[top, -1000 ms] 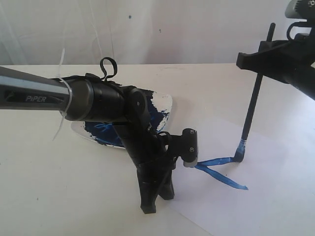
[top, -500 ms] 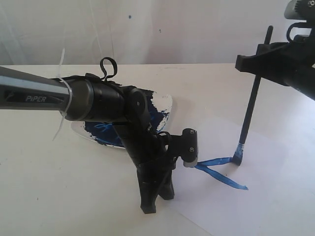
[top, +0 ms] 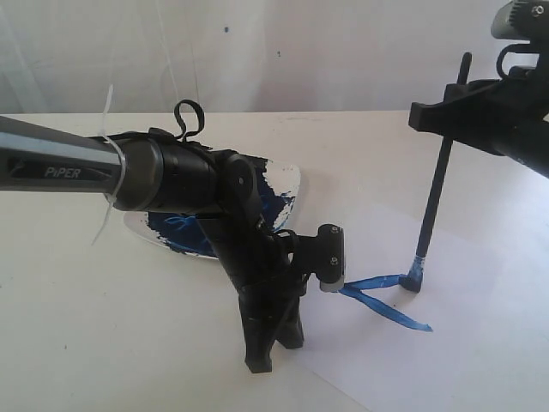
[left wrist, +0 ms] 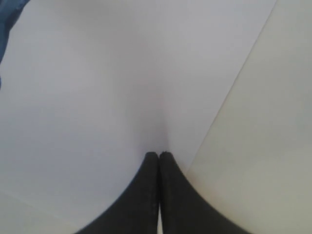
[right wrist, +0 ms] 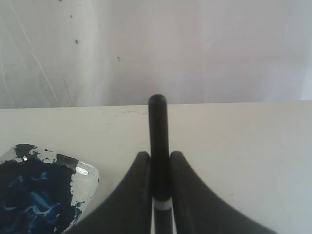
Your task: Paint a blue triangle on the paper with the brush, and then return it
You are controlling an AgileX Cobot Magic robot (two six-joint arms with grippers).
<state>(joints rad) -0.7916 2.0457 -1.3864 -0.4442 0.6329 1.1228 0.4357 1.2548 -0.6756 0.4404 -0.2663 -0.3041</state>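
The brush (top: 437,184) stands nearly upright with my right gripper (top: 442,112) shut on its black handle; its blue-stained tip (top: 413,283) touches the paper (top: 480,343). In the right wrist view the handle (right wrist: 158,122) rises between the fingers of the right gripper (right wrist: 158,157). The blue triangle (top: 377,300) shows as two blue strokes meeting in a point at the left, and the tip rests at the end of the upper stroke. My left gripper (top: 262,360) points straight down, shut and empty, its tips on the paper near its edge. In the left wrist view the left gripper (left wrist: 159,155) rests on the paper (left wrist: 97,97).
A white dish smeared with dark blue paint (top: 279,184) lies behind the left arm, also seen as the dish (right wrist: 39,190) in the right wrist view. The white table (top: 77,326) stretches left and back to a white wall. The left arm (top: 69,167) spans the left half.
The right gripper and brush shifted slightly left and down, and the tip slid a little left at the end of the upper stroke. The left arm stayed still.
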